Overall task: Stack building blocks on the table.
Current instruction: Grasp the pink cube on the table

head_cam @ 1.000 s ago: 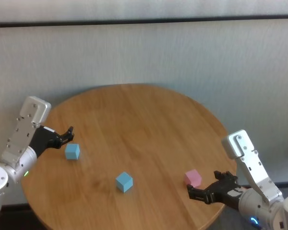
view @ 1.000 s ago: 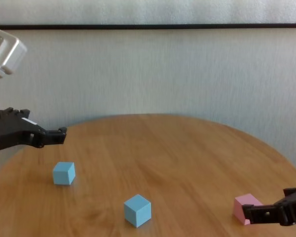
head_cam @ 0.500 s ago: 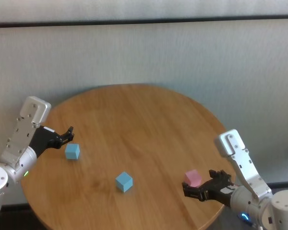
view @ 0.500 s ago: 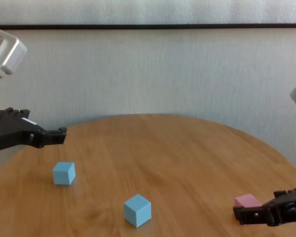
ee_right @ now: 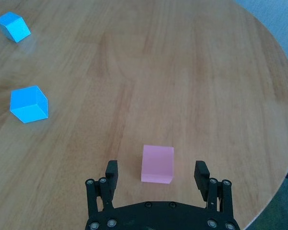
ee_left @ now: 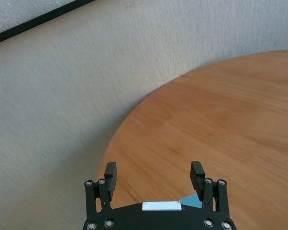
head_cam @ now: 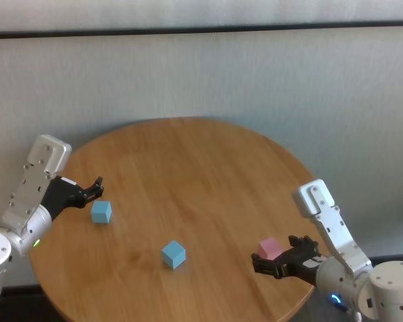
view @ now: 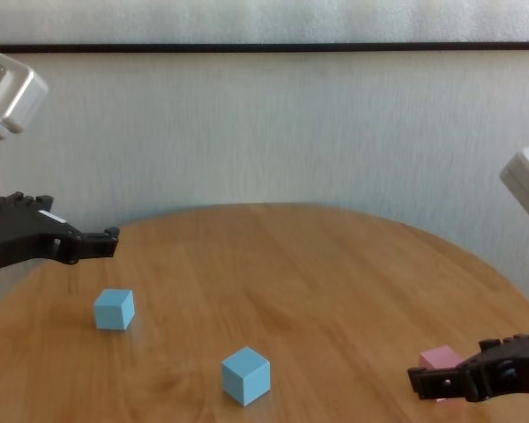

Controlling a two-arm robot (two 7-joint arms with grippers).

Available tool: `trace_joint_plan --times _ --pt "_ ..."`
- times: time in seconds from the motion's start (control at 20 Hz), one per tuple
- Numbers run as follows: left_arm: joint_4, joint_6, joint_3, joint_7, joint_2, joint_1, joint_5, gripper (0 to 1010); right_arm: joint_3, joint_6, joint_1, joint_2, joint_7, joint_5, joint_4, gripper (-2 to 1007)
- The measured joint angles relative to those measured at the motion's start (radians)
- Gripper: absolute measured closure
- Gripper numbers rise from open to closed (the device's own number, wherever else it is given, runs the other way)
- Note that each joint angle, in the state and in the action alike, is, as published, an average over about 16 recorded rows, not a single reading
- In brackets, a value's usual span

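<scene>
Right hand [ee_right: 156, 176] advanced around pink block [ee_right: 157, 164], blue blocks [ee_right: 29, 104] apart

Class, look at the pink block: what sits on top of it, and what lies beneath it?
Nothing sits on the pink block; its top is bare. It rests on the table. The right gripper, open, hangs just short of it. The wood directly beneath is hidden.

On a round wooden tabletop [head_cam: 188, 174], the left pincer [head_cam: 94, 186] hovers beside a light blue block [head_cam: 101, 212]; the right pincer [head_cam: 269, 263] flanks a pink block [head_cam: 270, 248], another blue block [head_cam: 174, 254] lying between.
</scene>
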Motion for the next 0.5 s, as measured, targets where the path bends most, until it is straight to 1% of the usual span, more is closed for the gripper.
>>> trace_joint_plan --times 0.5 --pt "0.0 0.0 0.0 0.0 0.0 0.0 0.0 8 0.003 0.011 0.016 -0.021 0.014 -0.023 0.03 1"
